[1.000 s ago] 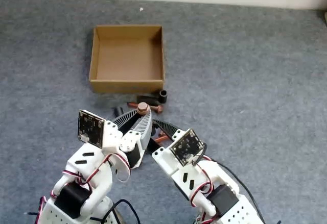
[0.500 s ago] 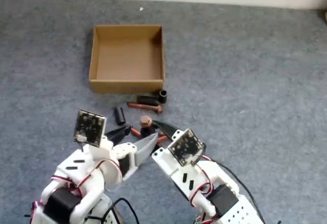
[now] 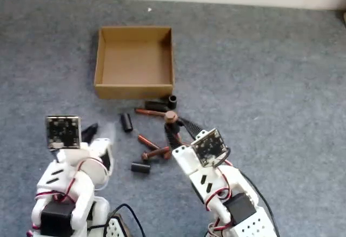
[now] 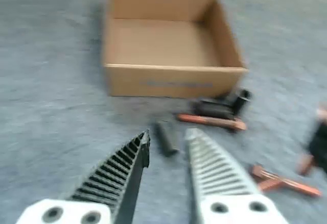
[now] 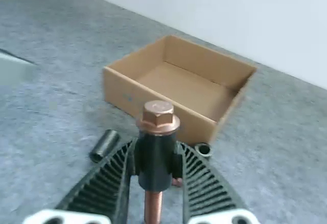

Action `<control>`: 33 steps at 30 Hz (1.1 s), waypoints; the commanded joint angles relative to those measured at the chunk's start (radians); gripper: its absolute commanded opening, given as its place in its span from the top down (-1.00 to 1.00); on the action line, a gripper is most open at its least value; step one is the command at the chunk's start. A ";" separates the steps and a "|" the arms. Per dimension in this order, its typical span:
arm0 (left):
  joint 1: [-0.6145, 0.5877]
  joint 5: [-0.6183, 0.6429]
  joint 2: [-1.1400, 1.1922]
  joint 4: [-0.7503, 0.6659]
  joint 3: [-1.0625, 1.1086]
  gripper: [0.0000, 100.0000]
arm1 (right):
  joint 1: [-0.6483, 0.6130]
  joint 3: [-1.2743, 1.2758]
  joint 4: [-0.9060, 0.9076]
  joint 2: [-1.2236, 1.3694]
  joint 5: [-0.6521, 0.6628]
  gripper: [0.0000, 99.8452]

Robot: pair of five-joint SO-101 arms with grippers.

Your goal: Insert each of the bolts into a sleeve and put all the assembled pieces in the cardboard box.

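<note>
Assembled, one: bolt (image 5: 158, 116) sitting in sleeve (image 5: 155, 165), right gripper (image 5: 155, 148) clamping the sleeve upright near the cardboard box (image 3: 134, 90), which is lying empty. Idle: left gripper (image 4: 168, 134), jaws spread, holding nothing. Awaiting pairing on the carpet (image 3: 270, 86): loose bolts (image 3: 153, 112) and loose sleeves (image 3: 126, 122).

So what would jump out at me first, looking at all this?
Probably the copper bolt standing upright in a black sleeve, pinched in the right end effector near the open cardboard box. Next, the loose bolts and sleeves scattered on the grey carpet just short of that box.
</note>
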 commanded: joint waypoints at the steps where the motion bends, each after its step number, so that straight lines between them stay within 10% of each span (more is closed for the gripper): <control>1: -0.177 -0.052 -0.001 0.002 0.005 0.97 | 0.047 0.093 -0.025 -0.013 0.003 0.99; 20: -0.341 -0.060 0.002 -0.305 0.449 0.99 | 0.044 -0.352 0.139 0.159 0.006 0.99; 33: -0.338 -0.060 0.002 -0.304 0.449 0.99 | 0.044 -0.808 -0.426 1.116 0.003 0.99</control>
